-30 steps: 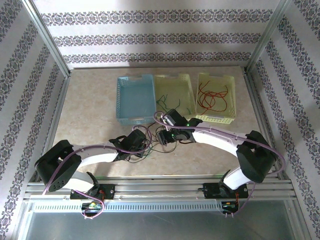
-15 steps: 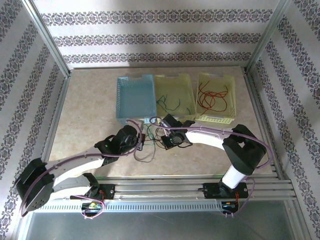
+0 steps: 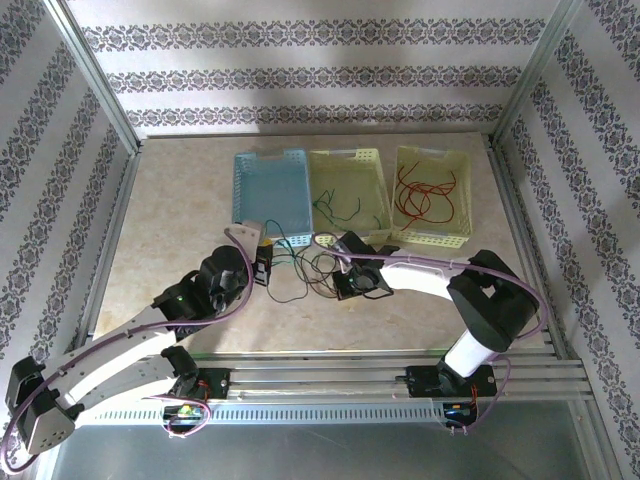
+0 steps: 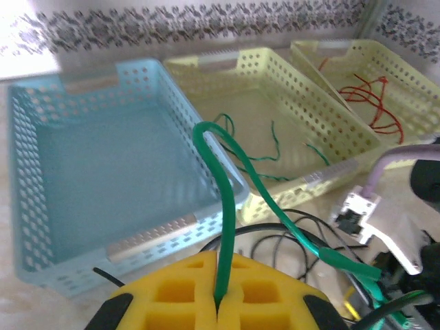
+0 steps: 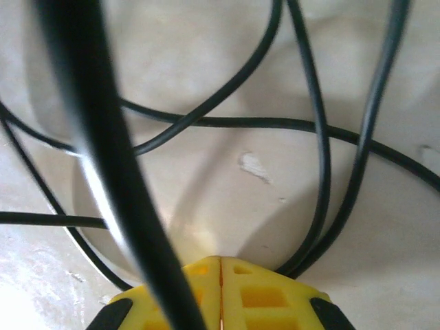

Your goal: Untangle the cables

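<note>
L gripper (image 4: 218,302), just near of the blue basket (image 4: 148,230), pads shut on a green cable (image 4: 223,206), prob. lifting it clear for the middle basket (image 4: 275,65) w/ the other greens. Black cables (image 5: 86,103) lie tangled mid-table. R gripper (image 5: 220,265) is down on them, pads together, likely pinning them.

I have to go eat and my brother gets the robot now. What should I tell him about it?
Left gripper: shut on a green cable, lifted before the blue basket.
Right gripper: shut, down among the black cables on the table; whether it grips one is unclear.
Done: red cables lie in the right yellow basket, green cables in the middle yellow basket.
Left: pull the black tangle apart, bin the held green cable.
</note>
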You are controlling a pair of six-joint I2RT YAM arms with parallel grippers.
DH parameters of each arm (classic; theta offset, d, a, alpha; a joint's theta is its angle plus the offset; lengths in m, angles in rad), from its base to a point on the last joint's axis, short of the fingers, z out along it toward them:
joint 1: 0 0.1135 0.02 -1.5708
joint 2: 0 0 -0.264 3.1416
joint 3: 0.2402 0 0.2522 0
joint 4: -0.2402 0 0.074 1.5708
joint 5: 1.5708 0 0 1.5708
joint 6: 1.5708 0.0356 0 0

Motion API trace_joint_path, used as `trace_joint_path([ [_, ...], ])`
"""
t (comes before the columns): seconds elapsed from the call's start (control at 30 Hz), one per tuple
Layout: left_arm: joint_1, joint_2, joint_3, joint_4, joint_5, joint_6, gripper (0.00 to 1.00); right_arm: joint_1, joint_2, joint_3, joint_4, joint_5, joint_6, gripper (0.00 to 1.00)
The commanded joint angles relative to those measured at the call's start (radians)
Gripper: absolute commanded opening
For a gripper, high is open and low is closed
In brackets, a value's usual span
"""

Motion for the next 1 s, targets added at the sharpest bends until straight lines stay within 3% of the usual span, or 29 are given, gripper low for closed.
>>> trace_joint_path([
  [0.0,0.006,-0.02,0.027,-0.04,-0.069,0.098,0.0,-0.033,-0.026,-0.052,-0.059,0.037,0.029,0.03],
  [0.07,0.006,0.003,0.036,-0.052,-0.048,0.107,0.0,-0.023,-0.089,-0.067,-0.031,0.026,0.007,0.13],
  [0.13,0.006,0.039,0.035,-0.059,-0.008,0.097,0.0,0.006,-0.185,-0.079,0.005,0.03,-0.031,0.44],
  [0.2,0.006,0.07,0.028,-0.052,0.025,0.068,0.0,0.03,-0.279,-0.079,0.029,0.029,-0.06,0.54],
  [0.33,0.004,0.107,0.009,-0.012,0.056,0.018,0.0,0.043,-0.427,-0.073,0.07,-0.055,-0.105,0.61],
  [0.47,0.003,0.133,0.005,0.014,0.072,0.003,0.0,0.061,-0.479,-0.053,0.095,-0.182,-0.127,0.65],
  [0.7,0.001,0.156,0.017,0.026,0.085,0.001,0.0,0.142,-0.37,0.052,0.047,-0.295,-0.197,0.64],
  [0.83,0.001,0.153,0.021,0.026,0.086,0.0,0.0,0.149,-0.275,0.094,0.016,-0.219,-0.207,0.61],
  [0.87,0.001,0.149,0.022,0.027,0.084,0.0,0.0,0.147,-0.26,0.094,0.019,-0.197,-0.204,0.54],
  [0.93,-0.001,0.141,0.021,0.023,0.075,0.0,0.0,0.137,-0.23,0.096,0.01,-0.144,-0.188,0.24],
  [0.97,-0.001,0.137,0.02,0.022,0.07,0.001,0.0,0.132,-0.227,0.092,0.01,-0.126,-0.182,0.16],
])
